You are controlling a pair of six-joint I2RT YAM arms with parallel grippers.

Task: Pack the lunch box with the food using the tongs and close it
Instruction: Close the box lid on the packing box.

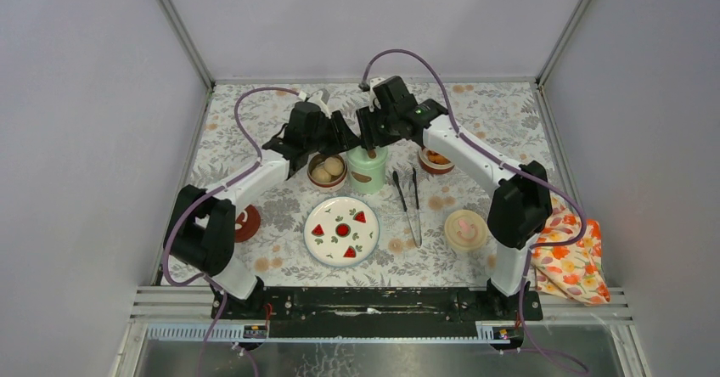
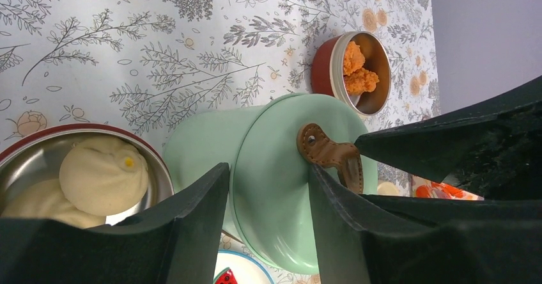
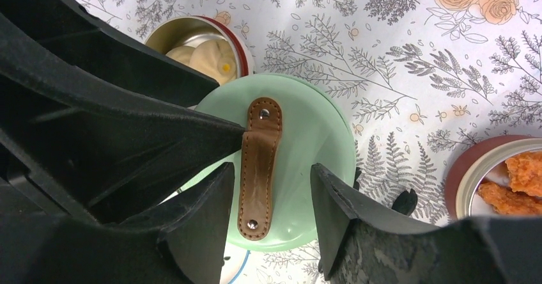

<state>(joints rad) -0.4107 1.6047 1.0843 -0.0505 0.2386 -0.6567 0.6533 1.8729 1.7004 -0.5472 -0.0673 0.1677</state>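
Left claw (image 2: 268, 169): half open, over the jar. One finger (image 2: 192, 233) is past the lid's rim on the side of the bowl of balls. The other finger's tip is by the strap, seen from the right wrist. I cannot tell whether either finger touches the lid.
Right claw (image 3: 271, 167): half open above the lid. The strap runs between its fingers (image 3: 345, 220), with a gap on each side, and nothing is held.
Green jar (image 1: 367, 173): upright, in the middle of the table (image 1: 475, 114) toward its far edge.
Green lid (image 3: 307, 143): on the jar, with a brown strap (image 3: 259, 169) across its top.
Bowl of pale balls (image 1: 327, 171): open, just beside the jar on the side of the table's left edge, with pale balls (image 2: 102, 175) inside.
Bowl of orange chunks (image 1: 435, 159): open, near the jar on the side of the right edge, with orange chunks (image 2: 359, 73) inside.
Tongs (image 1: 409, 203): one pair lying on the table, between the jar and the cream lid.
Cream lid (image 1: 465, 231): on the table, toward the right edge.
Dark-red lid (image 1: 248, 222): toward the left edge, partly hidden by the left arm.
Plate (image 1: 327, 243): near the middle of the near edge.
Cloth (image 1: 573, 262): bunched at the near right corner.
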